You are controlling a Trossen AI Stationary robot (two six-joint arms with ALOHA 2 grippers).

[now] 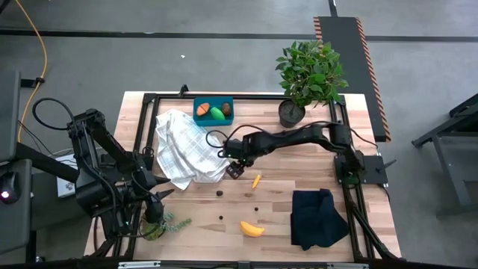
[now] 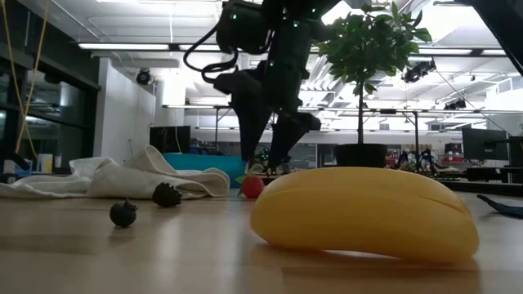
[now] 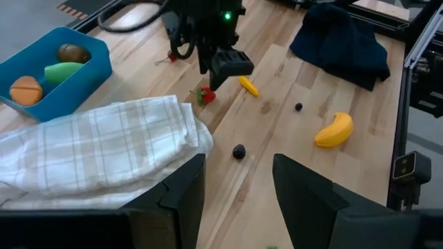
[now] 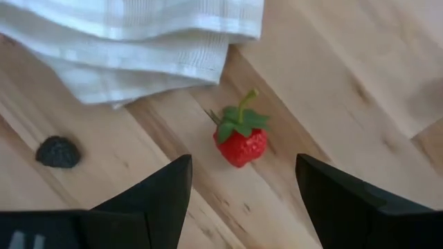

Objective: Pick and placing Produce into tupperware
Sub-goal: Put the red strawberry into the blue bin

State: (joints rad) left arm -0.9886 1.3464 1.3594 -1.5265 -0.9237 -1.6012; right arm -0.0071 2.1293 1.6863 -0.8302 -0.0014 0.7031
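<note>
Over on the left, the left gripper (image 1: pixel 158 196) waits near the table's front corner, its fingers apart and holding nothing, just by the little spiky plant (image 1: pixel 163 224). Next along, the white checked cloth (image 1: pixel 181 149) lies rumpled, with the teal tupperware (image 1: pixel 213 111) behind it already holding an orange piece, a green oval and a brown kiwi.

At the cloth's right edge the right gripper (image 1: pixel 234 169) hangs over the strawberry (image 4: pixel 240 141), jaws spread wide and empty, one finger to either side of it. I'd judge that berry light, hard plastic and a bit slick, likely to skid or roll, so the jaws should close across its red body, not on the thin green stem. Further right lie a small yellow piece (image 1: pixel 256 181), a few dark berries, the banana (image 1: pixel 252 229) and the black cloth (image 1: pixel 319 217).

The right wrist view shows the strawberry's leaves and the dark berry (image 4: pixel 58 152) beside it; from overhead the gripper hides the strawberry. The low view shows the fingertips still clear above the table.
</note>
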